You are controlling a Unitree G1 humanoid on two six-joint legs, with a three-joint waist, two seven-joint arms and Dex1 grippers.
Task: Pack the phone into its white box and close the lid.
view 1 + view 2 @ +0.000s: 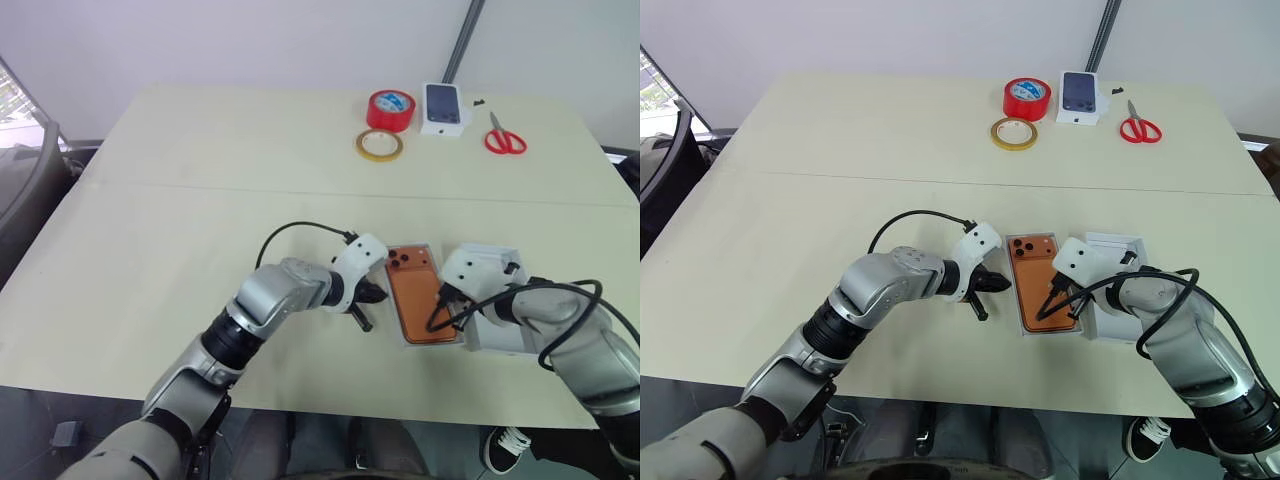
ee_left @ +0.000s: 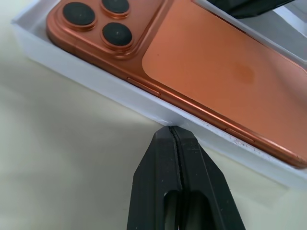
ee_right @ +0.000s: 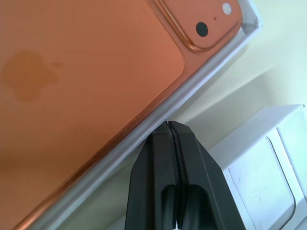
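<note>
While the phone [image 1: 420, 296] lies back up inside the white box [image 2: 144, 103] on the desk [image 1: 200, 180], the left end effector [image 2: 172, 136], fingers pressed together, touches the box's left rim. The right end effector [image 3: 169, 125], also pinched closed, meets the box's right rim, with the lid [image 1: 1118, 290] just right of the box.

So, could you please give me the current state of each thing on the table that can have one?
phone: lying back up inside its tray
white box: open, no lid on
lid: off, on the table beside the tray
left end effector: shut, empty
right end effector: shut, empty
scissors: closed
</note>
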